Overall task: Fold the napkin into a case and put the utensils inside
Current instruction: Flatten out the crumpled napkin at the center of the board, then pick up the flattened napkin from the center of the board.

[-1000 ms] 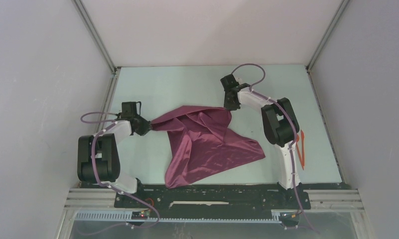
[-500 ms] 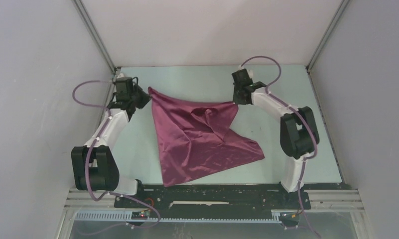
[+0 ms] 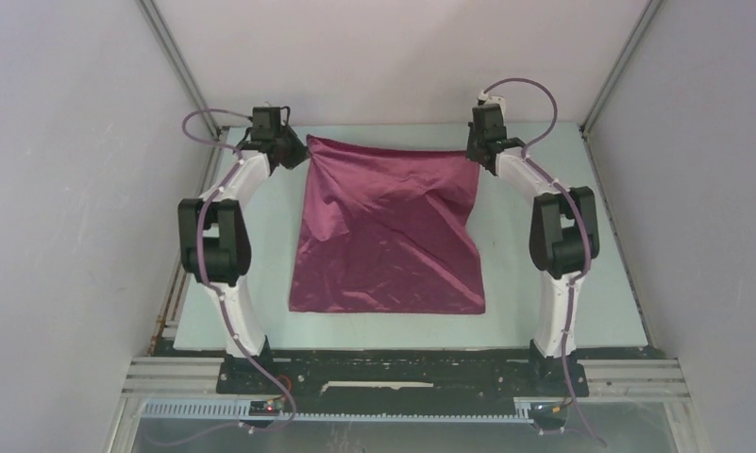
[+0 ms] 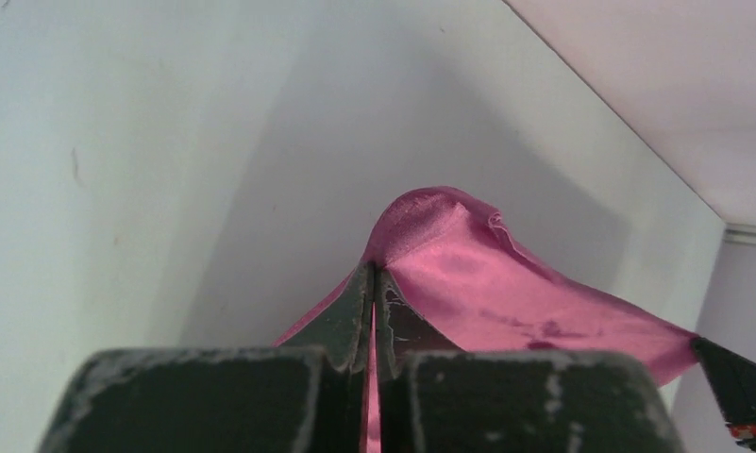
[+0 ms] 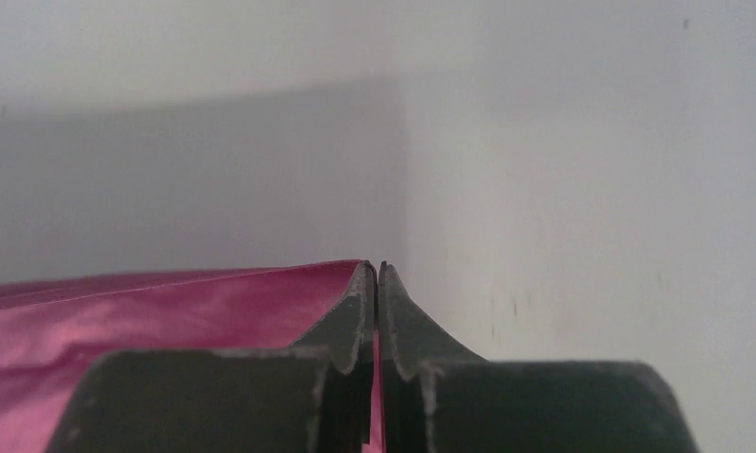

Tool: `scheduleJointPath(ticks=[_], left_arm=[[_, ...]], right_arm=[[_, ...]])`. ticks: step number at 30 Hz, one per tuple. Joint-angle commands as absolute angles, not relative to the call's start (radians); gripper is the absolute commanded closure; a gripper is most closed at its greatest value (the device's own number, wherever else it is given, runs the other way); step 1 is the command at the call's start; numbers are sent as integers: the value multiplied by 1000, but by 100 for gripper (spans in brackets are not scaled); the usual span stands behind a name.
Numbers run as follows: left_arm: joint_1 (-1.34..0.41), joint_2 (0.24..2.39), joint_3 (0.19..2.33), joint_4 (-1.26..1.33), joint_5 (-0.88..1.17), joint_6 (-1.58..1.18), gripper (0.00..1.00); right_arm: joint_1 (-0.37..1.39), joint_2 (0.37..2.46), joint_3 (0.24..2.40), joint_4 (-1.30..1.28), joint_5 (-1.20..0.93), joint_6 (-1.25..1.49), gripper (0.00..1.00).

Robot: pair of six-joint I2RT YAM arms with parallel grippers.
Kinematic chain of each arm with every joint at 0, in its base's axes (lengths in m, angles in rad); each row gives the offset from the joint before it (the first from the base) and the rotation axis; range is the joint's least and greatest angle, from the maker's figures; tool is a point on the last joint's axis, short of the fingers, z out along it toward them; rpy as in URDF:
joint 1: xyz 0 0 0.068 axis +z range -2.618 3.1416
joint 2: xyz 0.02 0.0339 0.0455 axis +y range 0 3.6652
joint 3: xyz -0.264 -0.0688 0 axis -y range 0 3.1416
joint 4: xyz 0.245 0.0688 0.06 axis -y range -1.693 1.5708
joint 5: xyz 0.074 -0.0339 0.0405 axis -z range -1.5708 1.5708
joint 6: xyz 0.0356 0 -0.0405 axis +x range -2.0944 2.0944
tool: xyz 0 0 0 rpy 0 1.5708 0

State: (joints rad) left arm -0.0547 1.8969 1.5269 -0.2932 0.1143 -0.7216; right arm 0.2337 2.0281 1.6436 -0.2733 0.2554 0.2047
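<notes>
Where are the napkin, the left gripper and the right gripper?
napkin (image 3: 388, 236), top external view, middle of the spread cloth.
left gripper (image 4: 371, 274), left wrist view, between the shut fingers' tips.
right gripper (image 5: 375, 269), right wrist view, between the shut fingers' tips.

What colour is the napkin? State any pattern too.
The napkin is plain maroon with no pattern. The top external view shows it best.

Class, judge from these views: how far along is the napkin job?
Done: the napkin lies spread nearly flat as a square. In hand: the left gripper and right gripper each pinch a far corner. Left: every fold into a case, then loading the utensils, which are out of view.
</notes>
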Motion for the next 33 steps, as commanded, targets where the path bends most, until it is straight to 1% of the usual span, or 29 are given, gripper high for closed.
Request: scheduleJointPath(ticks=[1, 2, 3, 4, 5, 6, 7, 8, 9, 10, 12, 14, 16, 18, 21, 22, 23, 25, 26, 29, 31, 32, 33], left_arm=[[-47, 2058, 1787, -460, 44, -664, 96], [-44, 2092, 1871, -519, 32, -656, 93], [-42, 2119, 1938, -580, 12, -640, 87], [-40, 2128, 1994, -664, -52, -627, 75], [-42, 2111, 2005, -714, -102, -613, 61], [-42, 2071, 1979, -721, -135, -601, 51], [-42, 2024, 1946, -718, -156, -598, 37], [-43, 1954, 1907, -716, -156, -596, 22], [-47, 1904, 1862, -716, -147, -590, 13], [-54, 1840, 1809, -717, -145, -589, 11], [-77, 1701, 1654, -698, -114, -587, 10], [-101, 1555, 1464, -657, -57, -593, 9], [-117, 1411, 1264, -619, 42, -605, 9], [-137, 1287, 1089, -597, 103, -612, 9], [-162, 1125, 893, -610, 121, -619, 11], [-164, 1077, 845, -635, 103, -632, 13], [-164, 1024, 795, -652, 75, -657, 16], [-164, 926, 717, -737, -12, -760, 24], [-164, 893, 695, -780, -51, -804, 26], [-164, 811, 643, -853, -111, -899, 27], [-164, 765, 623, -880, -142, -946, 27], [-164, 747, 615, -891, -156, -968, 25], [-164, 733, 605, -894, -158, -991, 23]], right_arm=[[177, 2189, 1885, -169, 256, 63, 89], [166, 2275, 1995, -265, 261, 39, 74], [163, 2347, 2160, -402, 302, 25, 59], [163, 2407, 2328, -561, 350, 28, 44], [161, 2450, 2464, -690, 360, 36, 37], [161, 2465, 2566, -819, 341, 50, 33], [166, 2451, 2621, -917, 350, 82, 32], [175, 2399, 2581, -978, 366, 142, 32], [183, 2319, 2459, -992, 348, 176, 32], [192, 2215, 2321, -969, 315, 215, 31], [217, 2019, 2034, -915, 225, 311, 31], [273, 1824, 1731, -769, 113, 358, 29], [329, 1641, 1509, -712, 59, 419, 26], [394, 1541, 1345, -708, 32, 478, 27], [462, 1454, 1184, -762, 45, 567, 31], [476, 1435, 1151, -796, 63, 602, 34], [488, 1416, 1122, -835, 87, 649, 35], [514, 1363, 1045, -889, 157, 795, 35], [525, 1336, 1014, -928, 201, 890, 34], [568, 1288, 937, -1022, 252, 1073, 34], [577, 1281, 889, -1040, 243, 1129, 35], [577, 1277, 859, -1027, 230, 1138, 36], [578, 1268, 831, -1002, 216, 1133, 39]])
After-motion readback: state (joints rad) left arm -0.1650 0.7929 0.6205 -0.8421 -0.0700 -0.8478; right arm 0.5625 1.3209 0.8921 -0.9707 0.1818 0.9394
